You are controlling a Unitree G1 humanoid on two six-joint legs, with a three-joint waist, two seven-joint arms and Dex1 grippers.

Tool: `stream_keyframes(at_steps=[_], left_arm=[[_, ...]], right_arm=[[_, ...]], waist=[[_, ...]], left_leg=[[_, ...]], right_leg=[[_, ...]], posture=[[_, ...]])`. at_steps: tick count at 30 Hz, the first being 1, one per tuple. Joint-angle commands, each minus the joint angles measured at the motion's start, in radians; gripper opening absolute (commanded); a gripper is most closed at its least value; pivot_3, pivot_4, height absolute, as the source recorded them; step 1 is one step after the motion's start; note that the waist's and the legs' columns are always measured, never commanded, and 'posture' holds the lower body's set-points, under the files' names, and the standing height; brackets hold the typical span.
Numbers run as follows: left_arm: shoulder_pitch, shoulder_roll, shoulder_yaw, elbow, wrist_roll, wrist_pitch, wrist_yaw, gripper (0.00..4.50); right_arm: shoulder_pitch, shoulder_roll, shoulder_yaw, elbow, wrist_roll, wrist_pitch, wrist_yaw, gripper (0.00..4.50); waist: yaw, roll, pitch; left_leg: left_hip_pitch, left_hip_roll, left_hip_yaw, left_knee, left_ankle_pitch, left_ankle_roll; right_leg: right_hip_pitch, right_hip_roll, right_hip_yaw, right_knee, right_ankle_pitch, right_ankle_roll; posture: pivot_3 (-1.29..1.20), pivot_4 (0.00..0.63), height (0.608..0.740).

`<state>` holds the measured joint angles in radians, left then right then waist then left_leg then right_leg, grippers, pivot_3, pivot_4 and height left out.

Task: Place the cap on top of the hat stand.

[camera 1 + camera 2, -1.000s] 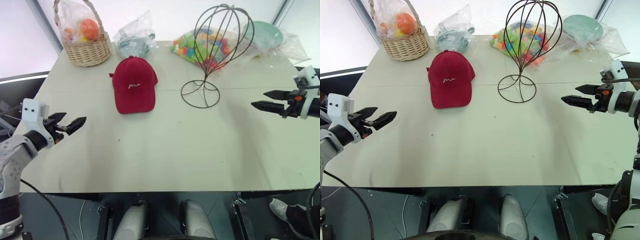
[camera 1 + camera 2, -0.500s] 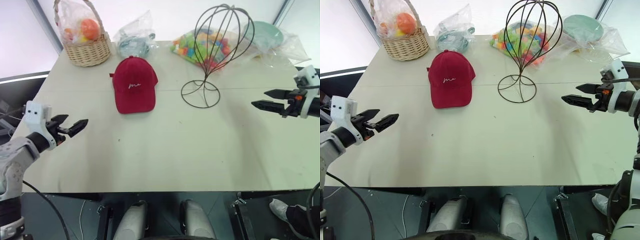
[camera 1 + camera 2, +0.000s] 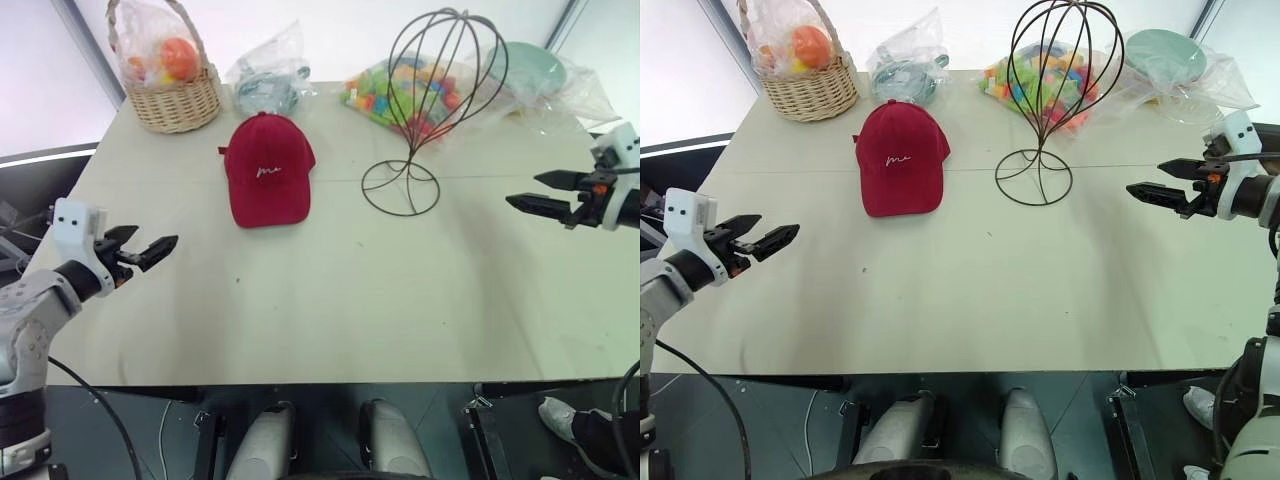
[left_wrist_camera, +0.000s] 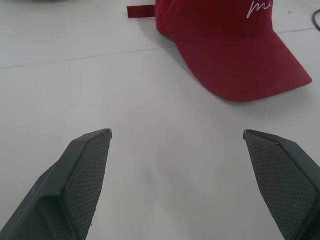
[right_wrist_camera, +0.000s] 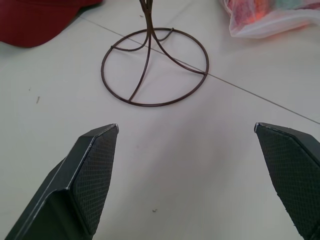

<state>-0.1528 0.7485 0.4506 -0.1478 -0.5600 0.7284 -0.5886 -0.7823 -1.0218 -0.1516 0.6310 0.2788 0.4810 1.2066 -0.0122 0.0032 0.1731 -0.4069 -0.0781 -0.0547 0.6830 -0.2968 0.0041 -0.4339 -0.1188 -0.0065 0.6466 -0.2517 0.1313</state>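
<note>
The dark red cap (image 3: pixel 266 176) lies flat on the white table (image 3: pixel 330 300), brim toward me, white script on its front; it also shows in the left wrist view as the cap (image 4: pixel 235 50). To its right stands the dark wire hat stand (image 3: pixel 430 100), its round base (image 5: pixel 154 66) in the right wrist view. My left gripper (image 3: pixel 152 249) hovers open over the table's left edge, pointing toward the cap from well short of it, nothing between its fingers (image 4: pixel 85 170). Off to the right of the stand, my right gripper (image 3: pixel 528 190) is open and empty, pointing left toward the stand.
A wicker basket (image 3: pixel 172 90) with bagged fruit stands at the back left. Clear bags line the back edge: one with a grey object (image 3: pixel 268 80), one with colourful blocks (image 3: pixel 390 95), one with a green plate (image 3: pixel 535 65). The table's near half is bare.
The left gripper has crept slightly to the right, in from the table's left edge. The right gripper has shifted slightly to the right. Cap and stand have not moved.
</note>
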Motion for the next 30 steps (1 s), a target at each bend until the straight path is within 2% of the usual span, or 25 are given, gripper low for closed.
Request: stream_keyframes(at_steps=[1,6,10,14,20,25,30], left_arm=[[-0.014,0.024,0.005,-0.001,0.023,-0.037,-0.006,4.41],[-0.013,0.035,-0.023,-0.02,0.061,-0.072,-0.009,4.41],[-0.012,0.058,-0.077,-0.041,0.135,-0.148,-0.017,4.41],[-0.017,0.129,-0.218,-0.036,0.344,-0.396,-0.045,4.41],[-0.086,0.109,-0.341,-0.021,0.419,-0.63,-0.126,4.41],[-0.171,0.081,-0.45,0.206,0.571,-0.921,-0.119,4.41],[-0.301,0.035,-0.572,0.525,0.796,-1.277,0.022,4.41]], right_arm=[[-0.028,-0.015,-0.007,-0.124,0.043,0.065,0.034,4.5],[-0.009,-0.009,-0.036,-0.377,0.182,0.284,0.058,4.5],[0.013,-0.005,-0.05,-0.463,0.217,0.329,0.026,4.5],[0.033,-0.007,-0.047,-0.46,0.216,0.314,0.012,4.5],[0.046,-0.013,-0.05,-0.476,0.232,0.321,0.005,4.5],[0.033,-0.014,-0.067,-0.532,0.301,0.415,0.0,4.5],[0.056,-0.008,-0.075,-0.577,0.325,0.437,-0.034,4.5]], waist=[[0.0,0.0,0.0],[0.001,0.0,0.0],[0.006,0.0,0.0],[0.007,0.0,0.0],[0.003,0.0,0.0],[0.002,0.0,0.0],[0.005,0.0,0.0]], left_leg=[[0.0,0.0,0.0,0.0,0.0,0.0],[0.0,0.0,0.0,0.0,0.0,0.0],[0.0,0.0,0.0,0.0,0.0,0.0],[0.0,0.0,0.0,0.0,0.0,0.0],[0.0,0.0,0.0,0.0,0.0,0.0],[0.0,0.0,0.0,0.0,0.0,0.0],[-0.001,0.0,0.001,0.0,0.0,0.001]], right_leg=[[0.0,0.0,0.0,0.0,0.0,0.0],[0.0,-0.001,0.0,0.0,0.0,0.0],[0.0,-0.001,0.0,0.0,0.0,0.0],[0.0,-0.001,0.0,-0.001,0.0,0.0],[0.0,-0.001,0.0,-0.001,0.0,0.0],[0.0,-0.001,0.0,-0.001,0.0,0.0],[-0.001,0.0,-0.001,0.0,0.0,0.0]], posture=[[0.0,0.15,0.74],[0.0,0.15,0.74],[0.0,0.15,0.74],[0.0,0.15,0.74],[0.0,0.15,0.74],[0.0,0.15,0.74],[0.0,0.15,0.74]])
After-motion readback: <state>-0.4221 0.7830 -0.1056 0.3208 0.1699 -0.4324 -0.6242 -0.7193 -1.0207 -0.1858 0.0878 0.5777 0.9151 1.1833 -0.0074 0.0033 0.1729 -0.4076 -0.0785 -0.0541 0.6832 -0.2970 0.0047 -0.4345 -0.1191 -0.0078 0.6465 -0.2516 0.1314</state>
